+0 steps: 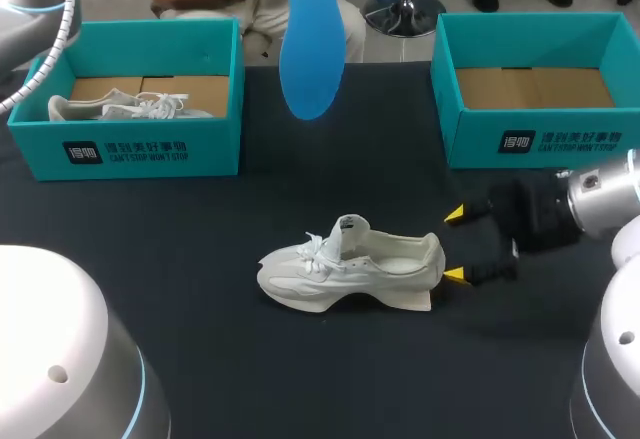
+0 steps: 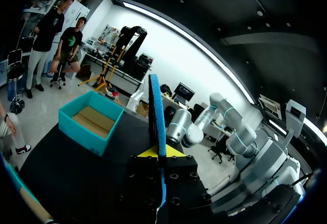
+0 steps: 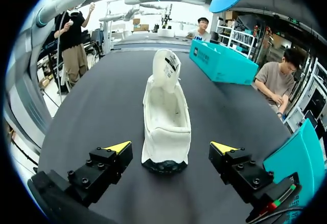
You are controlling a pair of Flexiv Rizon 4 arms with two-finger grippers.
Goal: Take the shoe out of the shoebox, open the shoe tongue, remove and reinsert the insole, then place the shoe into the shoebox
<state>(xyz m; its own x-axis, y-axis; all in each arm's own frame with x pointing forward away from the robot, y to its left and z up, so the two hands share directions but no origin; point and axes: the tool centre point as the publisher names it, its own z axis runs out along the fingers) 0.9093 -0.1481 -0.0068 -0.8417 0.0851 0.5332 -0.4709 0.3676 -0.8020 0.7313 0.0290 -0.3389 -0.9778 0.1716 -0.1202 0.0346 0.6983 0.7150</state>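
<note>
At the table's left, a teal cardboard shoebox [image 1: 140,149] holds a second white laced shoe [image 1: 130,109] lying on its side. Just to its right, your left gripper [image 2: 162,151] is clamped on one end of a long blue foam insole [image 1: 312,49], which hangs high above the black table [image 1: 200,249] with its rounded end pointing down (in the left wrist view it sits edge-on between the yellow-tipped fingers). At centre, the white lace-up sneaker [image 1: 350,274] stands upright on the table, out of both boxes, toe to the left, heel to the right, its tongue [image 1: 350,227] lifted. Your right gripper [image 1: 456,245] sits low at the heel with its fingers spread wide, one yellow tip on each side of the heel and neither touching it, as the right wrist view makes plain. Behind it, at the far right, a matching teal cardboard shoebox [image 1: 540,144] shows its brown cardboard floor.
</note>
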